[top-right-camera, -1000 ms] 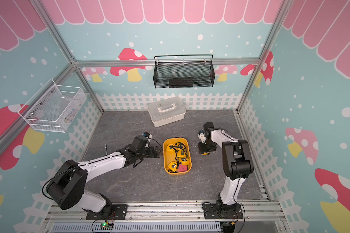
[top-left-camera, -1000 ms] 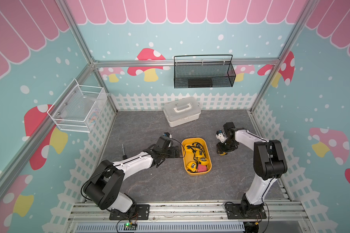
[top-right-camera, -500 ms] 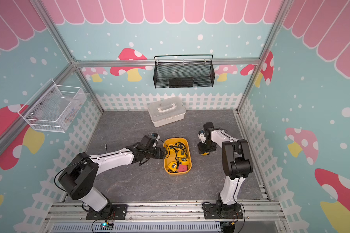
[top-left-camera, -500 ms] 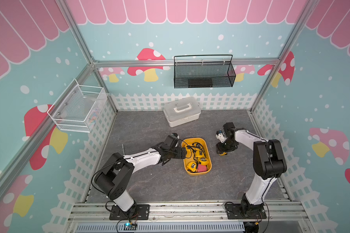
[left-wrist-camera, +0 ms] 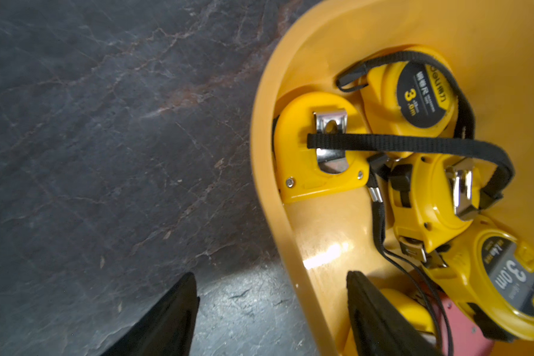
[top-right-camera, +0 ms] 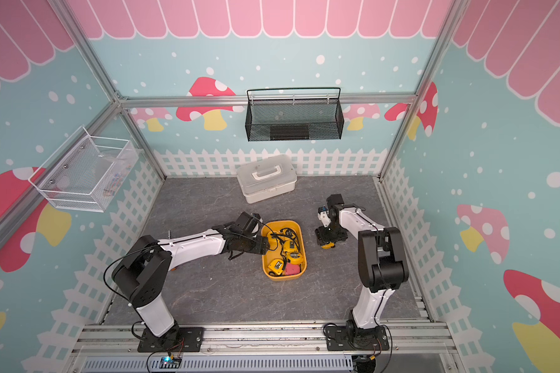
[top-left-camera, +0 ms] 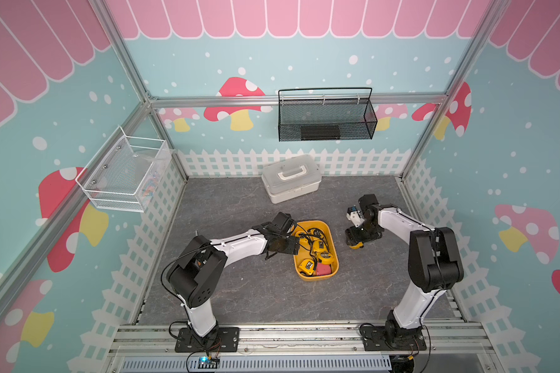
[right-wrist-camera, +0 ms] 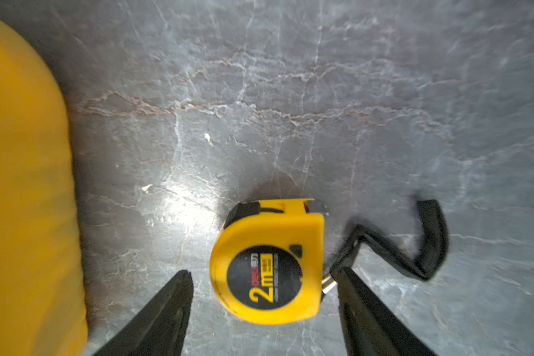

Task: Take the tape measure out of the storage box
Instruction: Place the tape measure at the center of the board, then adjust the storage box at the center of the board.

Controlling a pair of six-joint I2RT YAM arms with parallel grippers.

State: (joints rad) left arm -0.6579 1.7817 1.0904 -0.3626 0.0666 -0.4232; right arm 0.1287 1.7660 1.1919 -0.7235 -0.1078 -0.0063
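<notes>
Tape measure (right-wrist-camera: 267,265), the small yellow plastic case with a round black label, lay flat on the grey marbled tabletop (right-wrist-camera: 321,92), label up. It sat between the fingers of your right pincer (right-wrist-camera: 263,272) and outside the orange-yellow oblong plastic storage box (right-wrist-camera: 28,154), which stood apart beyond one finger. A few seconds before, that pincer was clamped. By this moment its jaws had parted: one finger stood clear of the case, the other close by the strap's metal ferrule. You had let go, so I'd count this one as taken out. The case was nearly square, with little long axis, and its black strap (right-wrist-camera: 426,243) trailed past the far finger, away from the box. Your left pincer (left-wrist-camera: 272,276) had come in and stood wide astride the box wall, one finger over the other yellow tape measures (left-wrist-camera: 413,95) inside.
</notes>
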